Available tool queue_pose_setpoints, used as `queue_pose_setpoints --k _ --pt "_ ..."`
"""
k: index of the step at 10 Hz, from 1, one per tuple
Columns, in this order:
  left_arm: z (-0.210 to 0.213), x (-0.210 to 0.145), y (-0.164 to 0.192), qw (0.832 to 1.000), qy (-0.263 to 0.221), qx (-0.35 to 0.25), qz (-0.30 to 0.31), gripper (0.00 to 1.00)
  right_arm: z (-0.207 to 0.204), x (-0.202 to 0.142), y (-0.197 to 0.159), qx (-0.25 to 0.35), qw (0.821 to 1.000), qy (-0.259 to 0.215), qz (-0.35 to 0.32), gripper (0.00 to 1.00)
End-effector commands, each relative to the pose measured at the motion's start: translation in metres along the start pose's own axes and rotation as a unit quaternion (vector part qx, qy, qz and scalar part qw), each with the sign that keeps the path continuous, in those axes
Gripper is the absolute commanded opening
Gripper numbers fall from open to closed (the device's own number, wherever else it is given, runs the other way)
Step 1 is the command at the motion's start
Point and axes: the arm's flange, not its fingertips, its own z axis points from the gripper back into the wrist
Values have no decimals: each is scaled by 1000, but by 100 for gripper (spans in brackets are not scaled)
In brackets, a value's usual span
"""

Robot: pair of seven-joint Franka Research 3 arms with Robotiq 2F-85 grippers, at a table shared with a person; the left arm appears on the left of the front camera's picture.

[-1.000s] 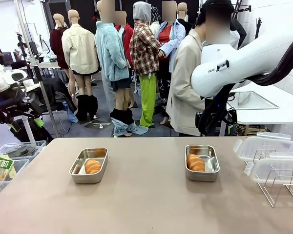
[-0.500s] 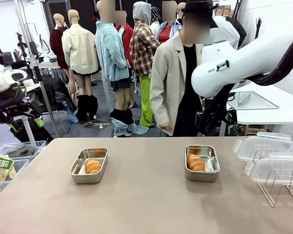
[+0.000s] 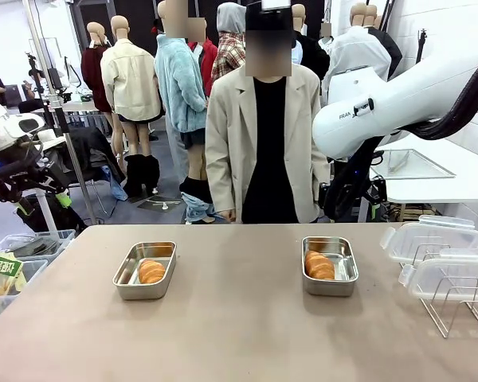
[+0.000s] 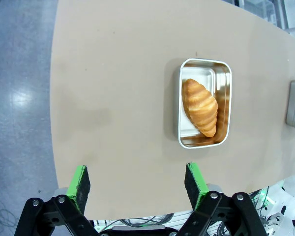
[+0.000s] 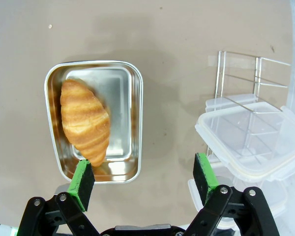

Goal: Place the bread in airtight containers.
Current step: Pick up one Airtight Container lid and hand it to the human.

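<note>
Two steel tins stand on the brown table, each with one golden croissant inside. The left tin holds a croissant; from above, in the left wrist view, that tin and croissant lie ahead and right of my open left gripper. The right tin holds the other croissant. In the right wrist view my right gripper hangs open high over the table, beside that tin and croissant. Both tins are uncovered. Nothing sits between either pair of fingers.
Clear plastic lids lie stacked on a wire rack at the table's right end, also seen close by as lids and rack. A person in a beige jacket stands at the far edge. My right arm hangs over the right side.
The person has stepped left along the far edge and turned to face the table. Tins, croissants and both arms have stayed still.
</note>
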Motion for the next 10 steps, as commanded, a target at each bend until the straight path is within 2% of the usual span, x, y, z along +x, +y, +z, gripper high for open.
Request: queue_pose_setpoints --k 1,10 --pt "2 2 1 1000 0 9 0 100 0 -2 -1 7 1000 -1 0 100" --pt "2 2 1 1000 0 9 0 100 0 -2 -1 7 1000 -1 0 100"
